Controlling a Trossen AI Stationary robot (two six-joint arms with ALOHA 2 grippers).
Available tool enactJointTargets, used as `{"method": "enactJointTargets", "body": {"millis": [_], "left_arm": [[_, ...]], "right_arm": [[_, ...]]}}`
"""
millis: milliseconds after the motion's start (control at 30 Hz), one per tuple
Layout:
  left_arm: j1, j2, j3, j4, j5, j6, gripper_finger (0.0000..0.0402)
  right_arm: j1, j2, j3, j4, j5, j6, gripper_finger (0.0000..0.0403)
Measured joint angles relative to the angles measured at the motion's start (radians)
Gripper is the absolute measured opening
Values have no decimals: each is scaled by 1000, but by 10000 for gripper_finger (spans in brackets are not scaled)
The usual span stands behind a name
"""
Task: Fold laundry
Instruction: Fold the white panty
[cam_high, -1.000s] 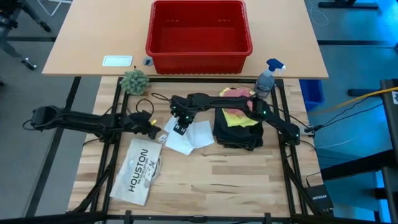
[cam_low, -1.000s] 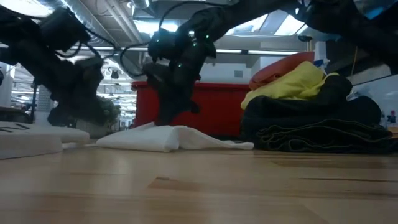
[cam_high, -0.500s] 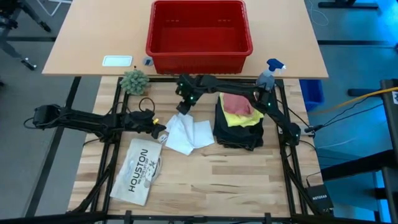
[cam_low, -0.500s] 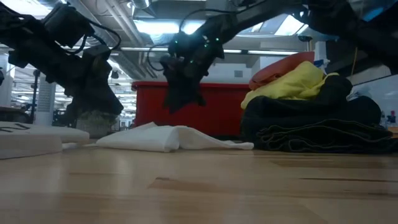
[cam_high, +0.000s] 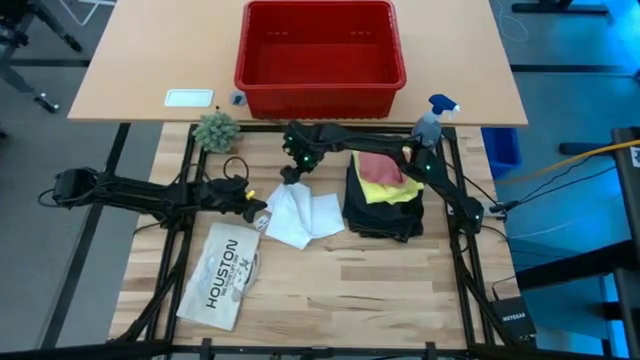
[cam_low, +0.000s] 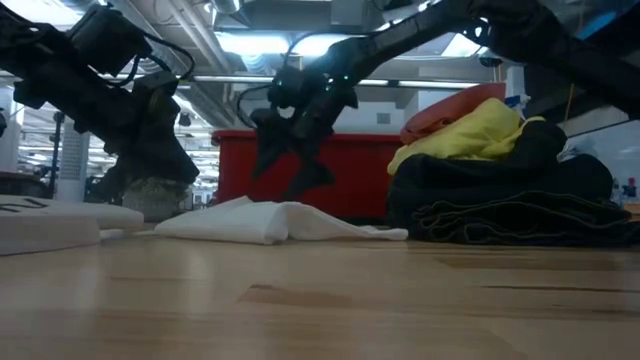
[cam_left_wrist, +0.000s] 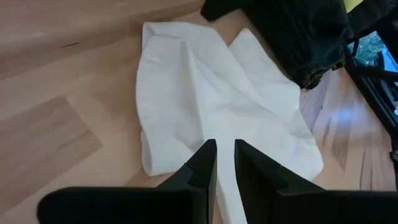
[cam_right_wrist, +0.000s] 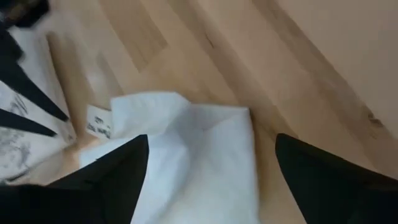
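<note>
As I view my workspace from above, the wooden table (cam_high: 330, 290) carries everything, with the red basket (cam_high: 320, 45) on the lighter surface at its far edge. Next in size, the black trousers (cam_high: 382, 215) lie bundled right of centre, with the yellow T-shirt (cam_high: 385, 188) and the pink cloth (cam_high: 378, 163) heaped on top; the low view shows the same stack, trousers (cam_low: 510, 200) beneath yellow (cam_low: 465, 135) and pink (cam_low: 450, 110). The flat white item printed "HOUSTON" (cam_high: 225, 275) lies at the near left. The white cloth (cam_high: 300, 215) rests crumpled at centre, just beside the trousers, on the table in the low view (cam_low: 270, 220). My right gripper (cam_high: 293, 170) hangs above the cloth's far edge, holding nothing; its wrist view shows the two fingers (cam_right_wrist: 106, 171) spread wide apart, with the cloth (cam_right_wrist: 193, 155) below. My left gripper (cam_high: 257, 214) sits at the cloth's left edge; its fingers (cam_left_wrist: 205, 165) stand close together with a narrow gap, over the cloth (cam_left_wrist: 211, 99), and I cannot tell whether they pinch the fabric. A small plant (cam_high: 216, 130) and a spray bottle (cam_high: 430, 122) stand at the far edge.
</note>
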Motion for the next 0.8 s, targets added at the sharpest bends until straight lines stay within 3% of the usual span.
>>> {"method": "enactJointTargets", "body": {"millis": [400, 500, 600, 767, 800], "left_arm": [[0, 0, 0, 7, 11, -2, 46], [0, 0, 0, 6, 11, 0, 46], [0, -2, 0, 6, 17, 7, 46], [0, -32, 0, 10, 20, 61, 46], [0, -41, 0, 10, 20, 74, 46]], "right_arm": [[49, 108, 1, 86, -178, 153, 326], [64, 118, 3, 98, -177, 169, 312], [75, 122, 5, 104, -184, 169, 248], [86, 123, 4, 100, -259, 102, 43], [87, 122, 4, 102, -280, 86, 23]]}}
